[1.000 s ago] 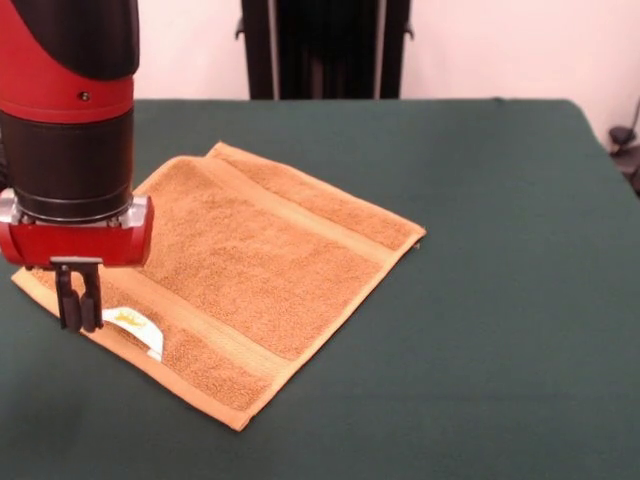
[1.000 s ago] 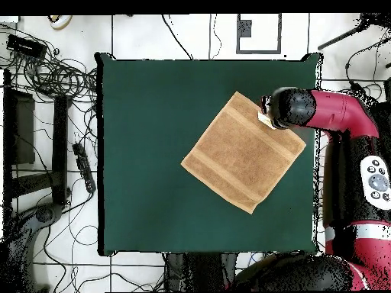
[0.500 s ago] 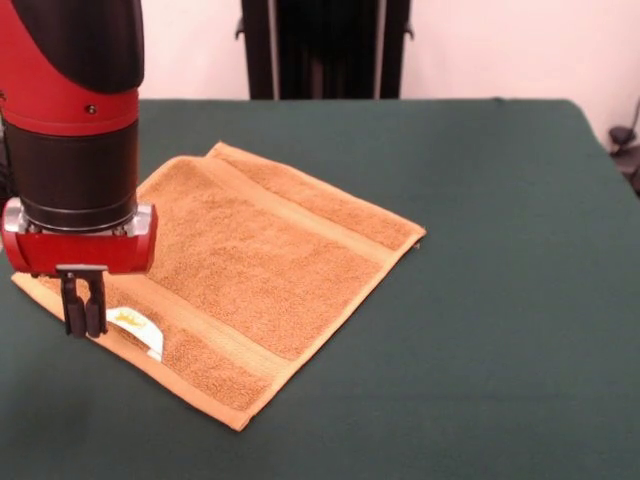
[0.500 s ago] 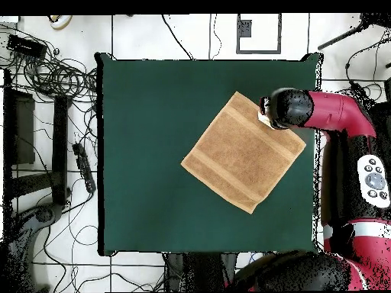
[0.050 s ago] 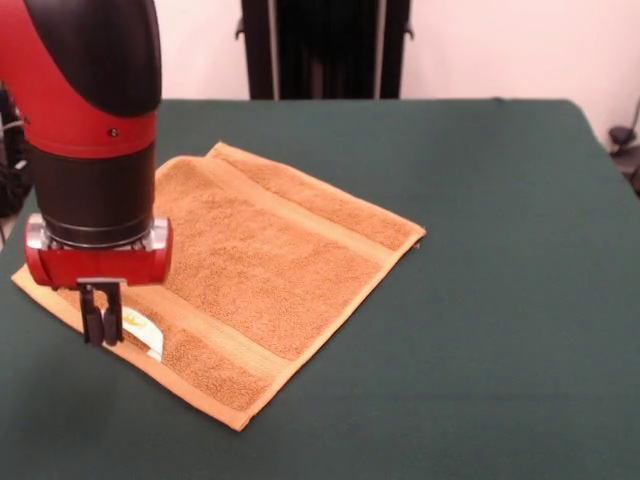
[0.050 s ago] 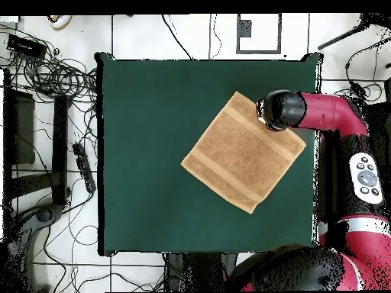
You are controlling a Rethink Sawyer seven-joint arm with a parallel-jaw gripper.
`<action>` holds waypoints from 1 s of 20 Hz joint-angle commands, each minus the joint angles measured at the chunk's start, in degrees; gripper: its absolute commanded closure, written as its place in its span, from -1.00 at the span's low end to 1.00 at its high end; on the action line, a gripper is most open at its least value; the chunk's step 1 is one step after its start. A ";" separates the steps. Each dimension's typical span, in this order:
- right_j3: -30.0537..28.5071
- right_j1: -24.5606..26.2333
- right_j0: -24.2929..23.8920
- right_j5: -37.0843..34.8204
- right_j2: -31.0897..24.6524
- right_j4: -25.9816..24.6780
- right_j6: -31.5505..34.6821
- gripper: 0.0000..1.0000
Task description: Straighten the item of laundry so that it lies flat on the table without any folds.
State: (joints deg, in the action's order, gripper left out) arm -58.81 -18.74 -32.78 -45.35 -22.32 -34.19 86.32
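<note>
towel point(image 5: 260, 270), orange-tan terry, lies spread as a diamond on the green tabletop point(image 5: 500, 300), apparently flat with no fold showing. the tool point(image 5: 102, 322) hangs over its hemmed edge beside the white tag point(image 5: 143, 331), fingers pressed together, gripping nothing, still moving.

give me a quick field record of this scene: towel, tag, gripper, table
towel: orange-tan, spread flat as a diamond, no folds visible
tag: white, lying on the towel near its edge
gripper: fingers together, tips at the towel's edge right beside the tag
table: dark green top, much larger than the towel
arm: red and black, reaching over the towel's edge in the overhead view
</note>
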 commanded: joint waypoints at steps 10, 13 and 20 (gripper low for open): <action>2.61 7.77 6.17 2.44 -5.41 -2.50 -10.32 1.00; 3.69 10.16 6.72 5.89 -5.21 -3.26 -8.70 1.00; 8.03 16.27 7.77 11.92 -5.45 -4.61 -7.19 1.00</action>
State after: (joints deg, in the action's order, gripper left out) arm -52.43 -11.71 -28.78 -42.71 -22.33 -35.03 86.32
